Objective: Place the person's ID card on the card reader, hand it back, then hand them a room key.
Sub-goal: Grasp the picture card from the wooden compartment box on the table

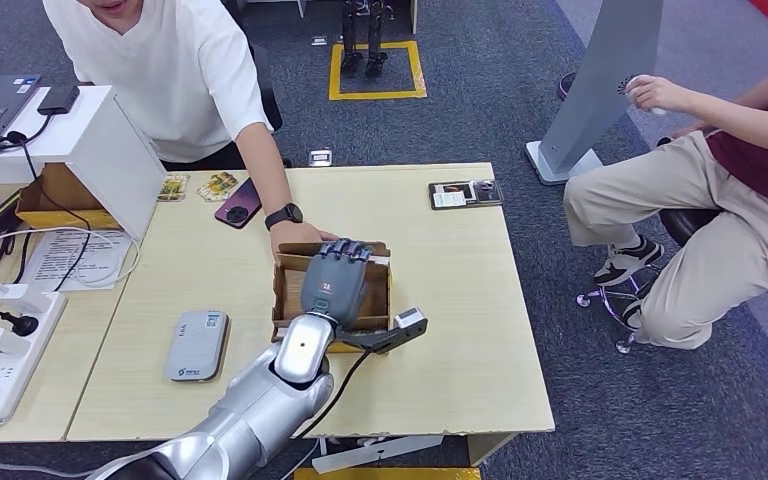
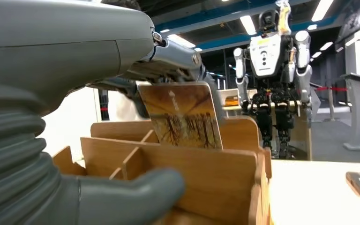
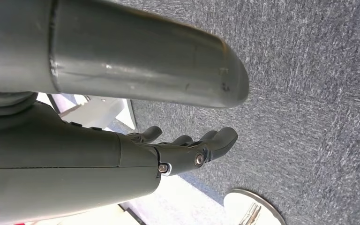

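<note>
A wooden slotted box of key cards stands at the middle of the table, and my left hand reaches down into it from above. In the left wrist view the fingers are behind a brown picture key card, which stands tilted above the box's dividers. The thumb lies low in front of the box. A person's hand with a black watch rests at the box's far corner. The grey card reader lies left of the box. My right hand hangs over the carpet, fingers apart and empty.
A dark phone and two small cards lie at the table's far edge, and a framed item sits far right. A power strip and cables lie at the left. A second person sits to the right.
</note>
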